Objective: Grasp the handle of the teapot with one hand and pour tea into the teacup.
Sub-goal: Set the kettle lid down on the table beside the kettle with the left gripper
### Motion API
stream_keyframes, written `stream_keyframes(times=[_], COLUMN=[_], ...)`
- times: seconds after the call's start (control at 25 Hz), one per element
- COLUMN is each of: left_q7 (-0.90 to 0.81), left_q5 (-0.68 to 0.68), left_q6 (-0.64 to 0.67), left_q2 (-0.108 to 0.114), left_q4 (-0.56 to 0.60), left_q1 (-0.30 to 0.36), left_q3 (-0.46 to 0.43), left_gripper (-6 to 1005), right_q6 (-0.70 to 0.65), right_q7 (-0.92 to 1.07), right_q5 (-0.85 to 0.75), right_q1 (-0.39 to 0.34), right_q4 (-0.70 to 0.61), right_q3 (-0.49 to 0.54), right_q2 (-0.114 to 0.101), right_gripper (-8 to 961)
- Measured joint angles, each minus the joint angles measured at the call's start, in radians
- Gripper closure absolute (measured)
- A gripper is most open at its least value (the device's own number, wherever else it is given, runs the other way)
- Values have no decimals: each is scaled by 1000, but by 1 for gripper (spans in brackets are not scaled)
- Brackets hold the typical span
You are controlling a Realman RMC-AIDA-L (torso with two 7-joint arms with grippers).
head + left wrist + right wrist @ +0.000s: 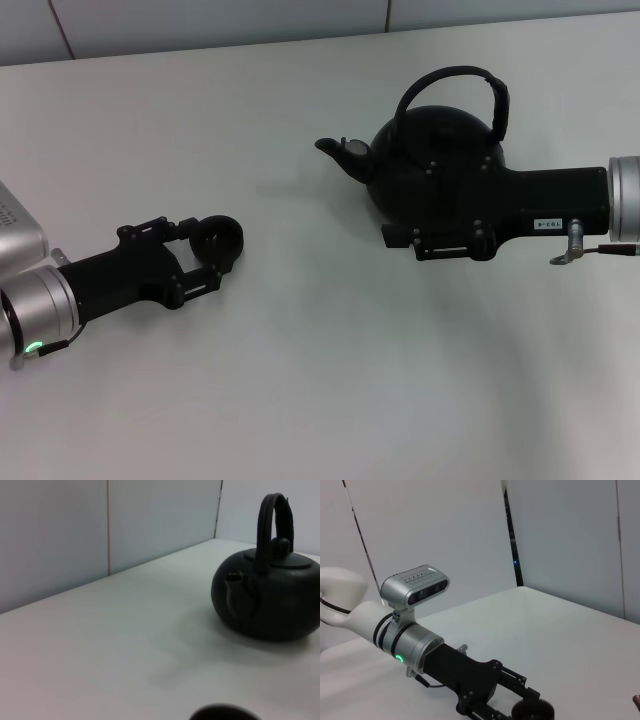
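The matte-black teapot stands on the white table at the right, its spout pointing left. Its arched handle rises free, with nothing on it. My right gripper reaches in from the right and lies against the pot's near side, below the handle. My left gripper at the lower left is shut on the small dark teacup, one finger on each side. The left wrist view shows the teapot, its handle and the cup's rim. No tea is visible.
A light wall runs along the table's far edge behind the teapot. The right wrist view shows my left arm with the teacup at its tip, and wall panels behind.
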Motion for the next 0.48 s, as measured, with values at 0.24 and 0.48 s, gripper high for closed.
stream_keyframes(times=[0.24, 0.48], left_q7=[-9, -18], left_q5=[5, 4], left_q6=[2, 8], left_q2=[2, 4], left_q4=[0, 2], left_q1=[-3, -3], left_q3=[18, 19], left_gripper=[192, 188], right_q6=[0, 1], right_q7=[0, 0], right_q5=[0, 0], right_q1=[1, 1], right_q4=[-1, -1], right_q3=[0, 0], right_q2=[0, 0], right_gripper=[236, 237])
